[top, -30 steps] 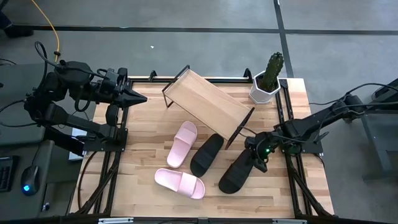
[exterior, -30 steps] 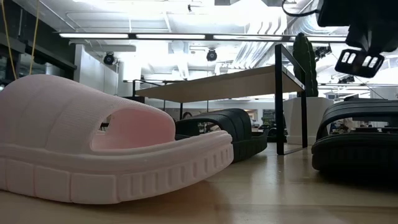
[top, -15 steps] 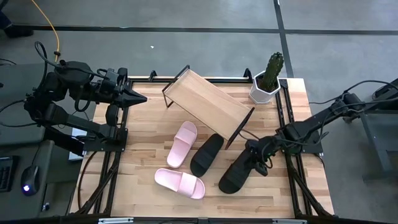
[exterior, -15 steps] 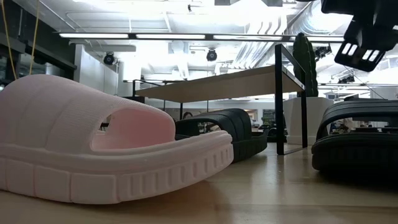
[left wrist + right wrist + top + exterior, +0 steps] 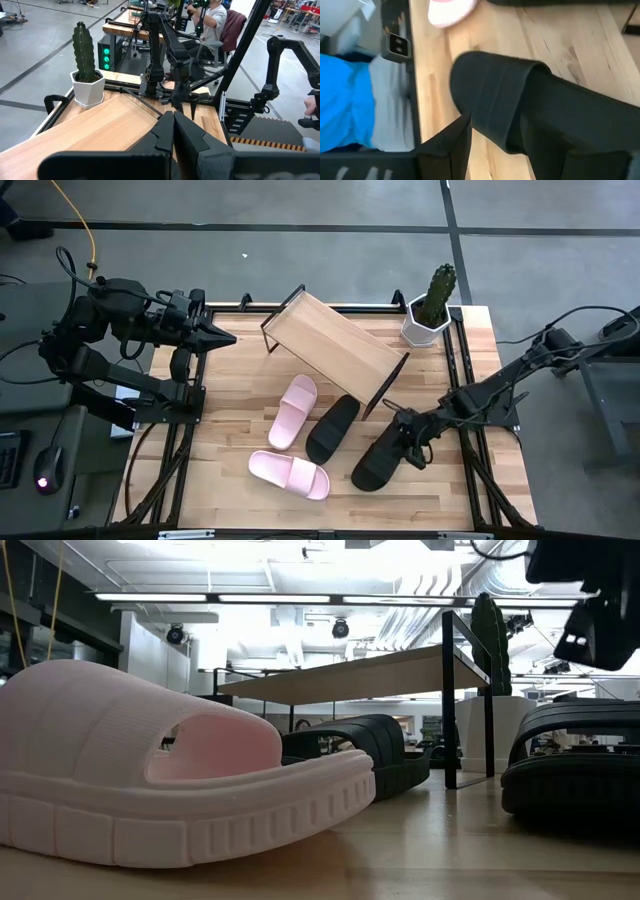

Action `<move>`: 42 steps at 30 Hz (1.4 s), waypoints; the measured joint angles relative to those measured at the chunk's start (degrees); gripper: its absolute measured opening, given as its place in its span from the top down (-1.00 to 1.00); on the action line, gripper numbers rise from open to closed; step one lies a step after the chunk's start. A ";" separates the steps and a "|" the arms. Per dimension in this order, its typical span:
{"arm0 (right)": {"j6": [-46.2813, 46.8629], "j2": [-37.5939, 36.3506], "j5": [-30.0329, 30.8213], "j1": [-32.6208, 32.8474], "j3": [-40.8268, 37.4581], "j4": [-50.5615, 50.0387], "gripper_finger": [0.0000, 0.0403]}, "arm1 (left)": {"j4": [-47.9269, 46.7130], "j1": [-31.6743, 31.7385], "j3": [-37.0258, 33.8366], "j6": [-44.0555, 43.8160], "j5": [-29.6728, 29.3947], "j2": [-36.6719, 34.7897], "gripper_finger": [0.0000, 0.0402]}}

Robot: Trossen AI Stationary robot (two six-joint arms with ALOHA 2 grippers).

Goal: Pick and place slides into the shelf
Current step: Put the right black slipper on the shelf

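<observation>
Two pink slides (image 5: 292,410) (image 5: 288,474) and two black slides (image 5: 332,428) (image 5: 385,455) lie sole-down on the wooden table, near of the slanted wooden shelf (image 5: 335,345). My right gripper (image 5: 410,442) hangs open just above the right black slide (image 5: 495,85). Its fingers stand apart over the strap end and slant down from the table's right. In the low view it (image 5: 600,625) shows clear above that slide (image 5: 575,770). My left gripper (image 5: 228,338) waits shut at the far left, raised (image 5: 172,117).
A white pot with a cactus (image 5: 430,315) stands at the far right corner beside the shelf's end. Black frame rails (image 5: 465,380) run along the table's left and right sides. Bare wood lies along the near edge (image 5: 400,505).
My right gripper has moved toward the table's near edge and down, over the right black slide's strap. It has turned a little and opened its fingers. The slides and the shelf have not moved.
</observation>
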 joint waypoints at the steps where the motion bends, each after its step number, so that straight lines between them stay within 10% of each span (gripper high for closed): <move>1: 0.00 0.81 -0.17 0.11 0.00 0.03 0.20 | -0.02 -0.01 0.00 0.00 0.00 0.00 1.00; 42: 4.91 3.99 3.41 1.71 -10.86 20.12 -0.08 | -1.64 -0.02 0.00 0.00 0.00 0.00 1.00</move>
